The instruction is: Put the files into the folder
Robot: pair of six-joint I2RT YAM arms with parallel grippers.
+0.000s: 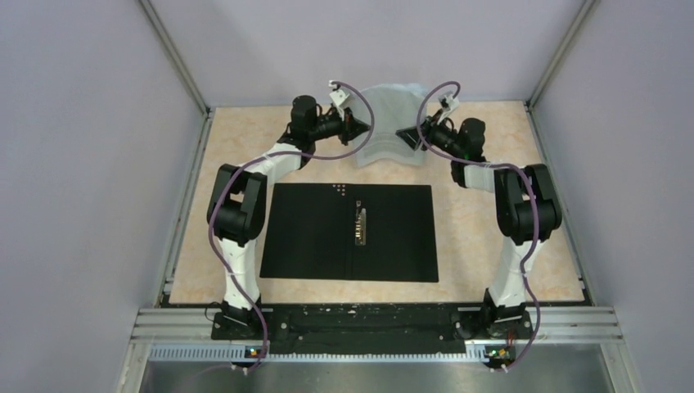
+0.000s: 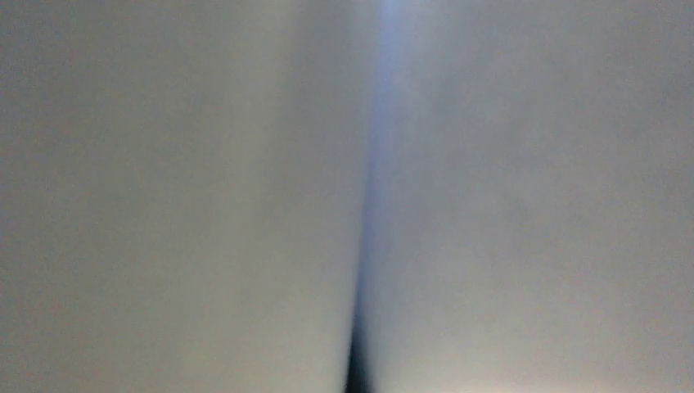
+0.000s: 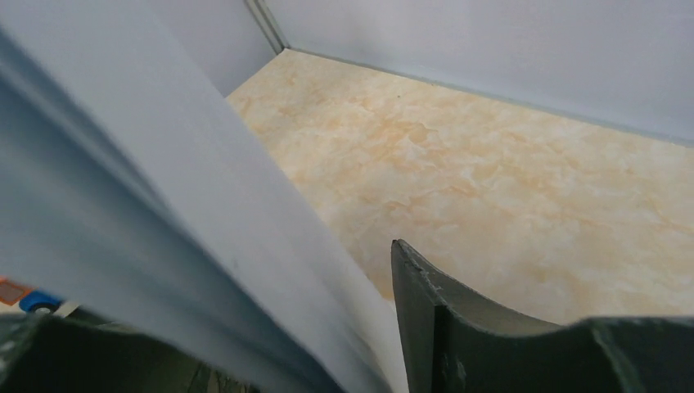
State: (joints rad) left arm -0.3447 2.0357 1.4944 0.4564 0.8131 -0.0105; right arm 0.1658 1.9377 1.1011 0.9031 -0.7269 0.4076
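On the beige marbled table [image 1: 491, 246], centre: the folder [image 1: 311, 233] lies flat and open, black inside up. Long axis runs left-right; the spine runs near-far.

Beyond the folder's far edge: the files [image 1: 391, 135], white sheets bowed into an arch. Long axis roughly near-far, near edge toward the folder, not touching it.

Left gripper [image 1: 353, 127] is at the sheets' left edge, right gripper [image 1: 407, 135] at their right edge, the tips pointing at each other.

Metal spine clip [image 1: 360, 225] sits right of the fold.

Views compared:
- Overhead shows the layout, not the jaw gaps.
- Left wrist view is filled by blurred white paper [image 2: 164, 196]; own fingers unseen. Left claw state: cannot tell.
- Right wrist view shows a sheet [image 3: 164, 205] sweeping past just left of one dark finger [image 3: 421, 327], with the other hidden. Right claw state: cannot tell.
- Only this view shows a small orange-and-blue object [image 3: 24, 296], at lower left.
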